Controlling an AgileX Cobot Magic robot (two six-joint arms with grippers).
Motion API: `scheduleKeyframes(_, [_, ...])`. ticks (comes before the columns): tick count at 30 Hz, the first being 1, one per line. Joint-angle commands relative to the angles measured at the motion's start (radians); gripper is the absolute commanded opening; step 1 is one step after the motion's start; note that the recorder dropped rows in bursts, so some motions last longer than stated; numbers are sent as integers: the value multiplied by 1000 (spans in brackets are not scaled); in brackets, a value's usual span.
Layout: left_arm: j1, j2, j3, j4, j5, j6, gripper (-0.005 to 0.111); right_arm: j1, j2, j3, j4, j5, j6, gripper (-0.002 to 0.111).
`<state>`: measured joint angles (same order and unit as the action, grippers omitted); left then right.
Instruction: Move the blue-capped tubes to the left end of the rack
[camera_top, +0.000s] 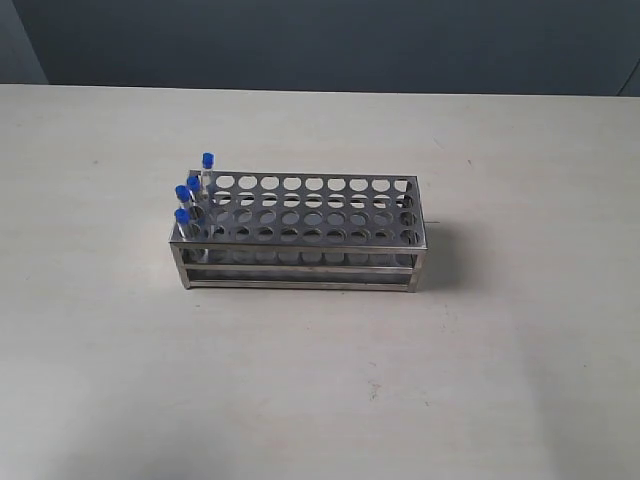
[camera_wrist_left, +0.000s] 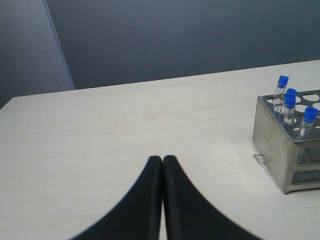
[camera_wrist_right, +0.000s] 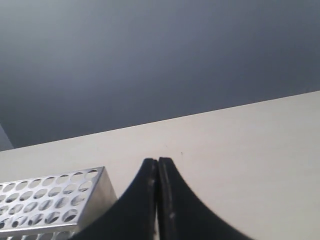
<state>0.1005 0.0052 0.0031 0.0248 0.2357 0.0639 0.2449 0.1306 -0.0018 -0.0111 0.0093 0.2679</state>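
The steel rack (camera_top: 300, 235) stands in the middle of the table. Several blue-capped tubes (camera_top: 192, 200) stand upright in the holes at its left end, one per row. The left wrist view shows the same tubes (camera_wrist_left: 290, 102) in the near end of the rack (camera_wrist_left: 280, 140). My left gripper (camera_wrist_left: 163, 159) is shut and empty, over bare table well away from the rack. My right gripper (camera_wrist_right: 157, 161) is also shut and empty, beside the rack's (camera_wrist_right: 50, 202) other end. Neither gripper appears in the exterior view.
The table (camera_top: 500, 380) is pale and runs back to a dark grey wall (camera_top: 320, 40). A small metal handle sticks out from the middle of the rack's end in the left wrist view.
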Motion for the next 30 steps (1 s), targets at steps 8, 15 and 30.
scheduleKeyframes(8, [-4,-5,-3,-2,-5,0,1,-164,-34,2,-5,-4,-4,0])
scheduleKeyframes(15, [-4,-5,-3,-2,-5,0,1,-164,-34,2,-3,-4,-4,0])
scheduleKeyframes(30, [-4,-5,-3,-2,-5,0,1,-164,-34,2,-4,-4,-2,0])
